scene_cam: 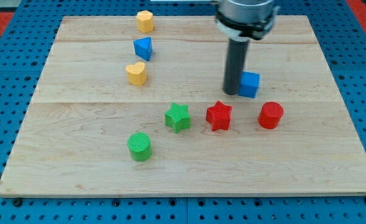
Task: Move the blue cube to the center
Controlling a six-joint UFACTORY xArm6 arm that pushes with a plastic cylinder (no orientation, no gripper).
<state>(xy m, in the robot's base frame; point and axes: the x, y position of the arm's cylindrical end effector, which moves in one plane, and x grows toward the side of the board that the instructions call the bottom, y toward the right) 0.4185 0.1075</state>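
Note:
The blue cube [250, 84] sits right of the board's middle. My tip [232, 92] stands against the cube's left side, touching or nearly touching it. The rod rises from there to the arm's body at the view's top. Just below the cube are a red star [219, 116] and a red cylinder [270, 116].
A green star [178, 117] and a green cylinder [139, 147] lie lower left of the middle. A blue triangular block [143, 48] sits between a yellow block [145, 21] at the top and a yellow heart [136, 73]. The wooden board [77, 168] rests on a blue pegboard.

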